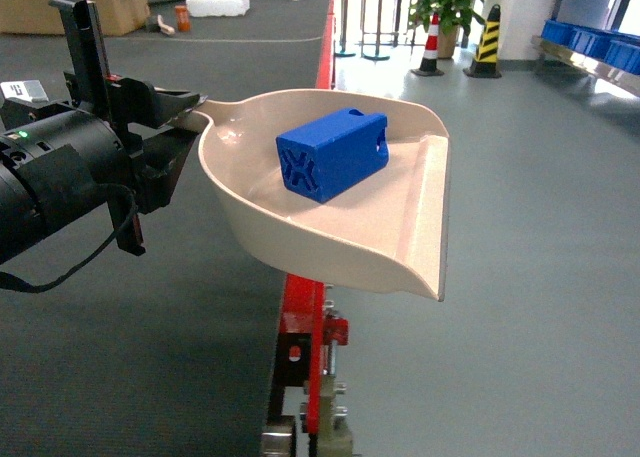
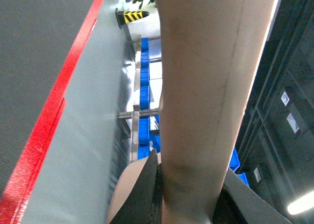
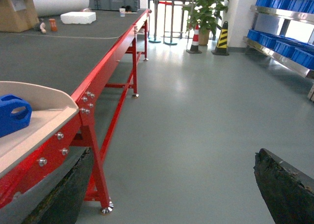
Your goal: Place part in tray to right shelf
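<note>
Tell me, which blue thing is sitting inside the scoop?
The small blue block with the X-shaped end, lying in the beige scoop. The other blue things, the crates, sit far off on the shelf.

The part [image 1: 333,153] lies in the tray [image 1: 400,247], toward its back wall. The tray sits at the table's [image 1: 150,357] right edge and juts out over the floor [image 1: 540,277] on the right. The left pincer [image 1: 185,112] is at the tray's left, on its handle stub. The right shelf [image 1: 590,47] stands far off to the right, with crates [image 1: 575,35] on it. Behind the tray, at the table's far end, lie a carton [image 1: 70,2] and a foam block [image 1: 217,3]. Beyond the table stand two cones [image 1: 430,45] and a plant [image 1: 455,2].
</note>
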You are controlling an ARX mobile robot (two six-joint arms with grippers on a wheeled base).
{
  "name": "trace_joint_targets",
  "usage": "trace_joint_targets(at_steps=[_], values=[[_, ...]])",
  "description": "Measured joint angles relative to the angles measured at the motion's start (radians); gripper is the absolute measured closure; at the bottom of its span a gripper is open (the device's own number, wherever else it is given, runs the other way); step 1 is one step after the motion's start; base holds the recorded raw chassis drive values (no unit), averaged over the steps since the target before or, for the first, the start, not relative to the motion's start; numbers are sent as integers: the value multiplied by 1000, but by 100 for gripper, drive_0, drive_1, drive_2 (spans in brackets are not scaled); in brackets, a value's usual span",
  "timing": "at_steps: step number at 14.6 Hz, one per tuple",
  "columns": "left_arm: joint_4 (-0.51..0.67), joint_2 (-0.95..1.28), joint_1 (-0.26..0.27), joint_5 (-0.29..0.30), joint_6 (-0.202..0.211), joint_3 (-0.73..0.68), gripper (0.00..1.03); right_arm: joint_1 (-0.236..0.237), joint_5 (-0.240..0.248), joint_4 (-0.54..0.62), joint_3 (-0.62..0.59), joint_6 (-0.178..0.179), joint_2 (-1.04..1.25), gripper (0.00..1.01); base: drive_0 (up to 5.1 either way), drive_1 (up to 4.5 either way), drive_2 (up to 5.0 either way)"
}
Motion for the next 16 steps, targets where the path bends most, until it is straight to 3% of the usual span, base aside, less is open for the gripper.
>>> trace_joint_targets(at_steps=[10,16], values=[[-2,0,3,-3,3,0,86,0,0,-3,0,0,0,3,473,-92,-374],[-5,-2,4,0,6,-1,86,0,0,0,0,0,0,3,499,-242,-242]])
